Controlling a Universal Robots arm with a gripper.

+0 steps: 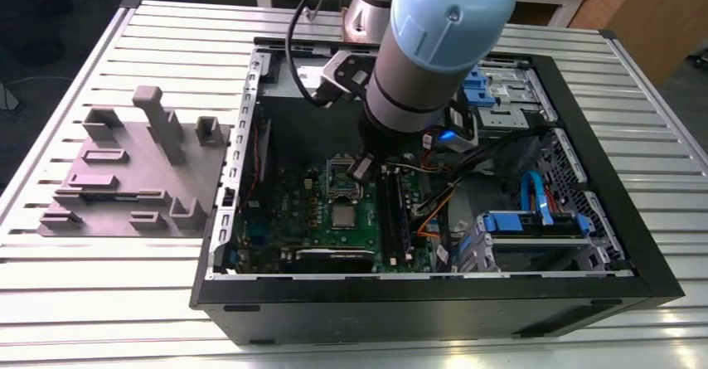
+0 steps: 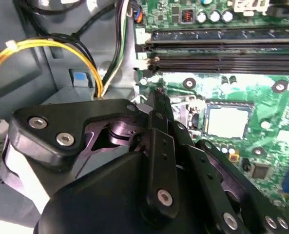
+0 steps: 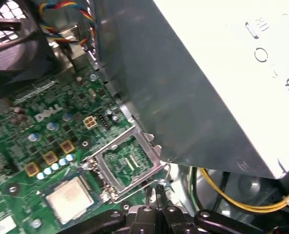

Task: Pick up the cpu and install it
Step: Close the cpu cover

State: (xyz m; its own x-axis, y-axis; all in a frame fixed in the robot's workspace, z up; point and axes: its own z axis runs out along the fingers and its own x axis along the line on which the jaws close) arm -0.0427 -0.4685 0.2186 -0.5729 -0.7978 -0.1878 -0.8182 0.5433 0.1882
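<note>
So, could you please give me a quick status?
Black gripper low over green motherboard, fingers together, holding nothing. Silver square cpu lying in socket. Hinged metal socket frame raised.

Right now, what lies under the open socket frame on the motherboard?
Through the socket frame only green motherboard surface shows. The cpu lies flat beside it; what is under the cpu is covered.

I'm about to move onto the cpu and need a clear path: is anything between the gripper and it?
Yes, the raised socket frame is. In the first wrist view the cpu lies uncovered on the motherboard. The open metal frame sits beside it, on the side nearest the gripper, not over the chip.
</note>
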